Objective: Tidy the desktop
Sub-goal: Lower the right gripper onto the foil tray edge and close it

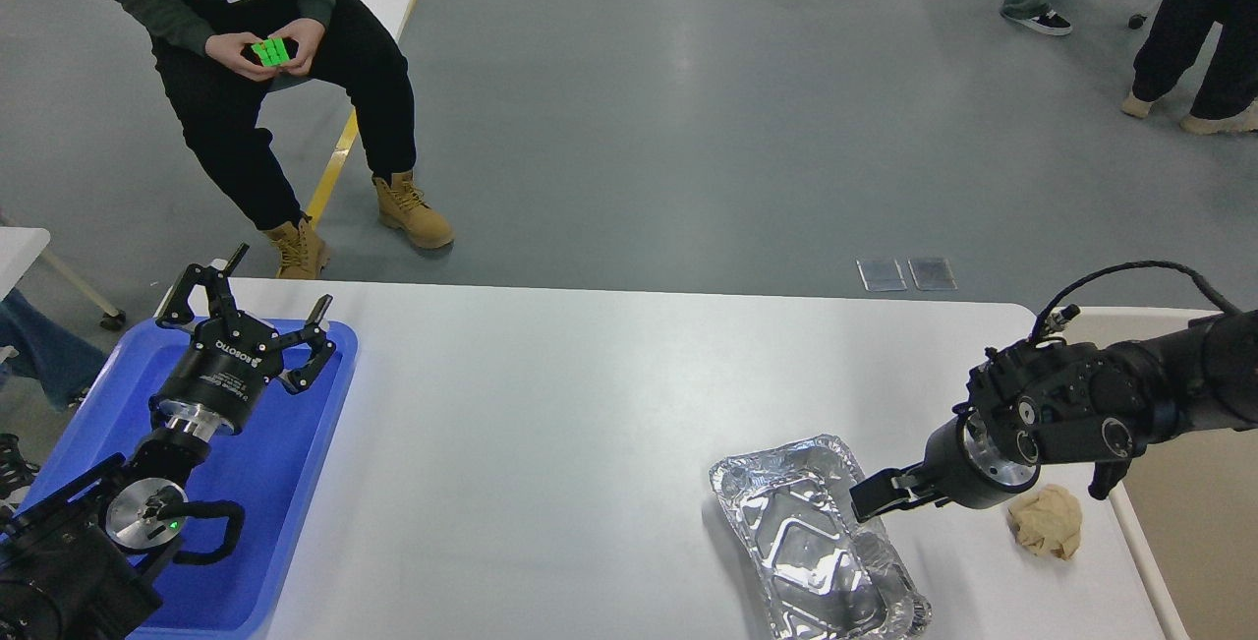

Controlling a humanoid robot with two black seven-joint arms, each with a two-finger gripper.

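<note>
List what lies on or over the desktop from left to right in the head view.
Blue tray → left gripper, open above the tray → bare white desktop → foil container → right gripper at the container's right rim → crumpled brown paper.

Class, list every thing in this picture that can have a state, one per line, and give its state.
Left gripper: open, hovering over the blue tray, holding nothing.
Right gripper: at the foil tray's right rim; open or shut cannot be told.
Foil tray: upright, empty, crinkled, on the desktop.
Paper ball: crumpled, lying on the desktop, untouched.
Blue tray: right way up at the desktop's left end.
</note>
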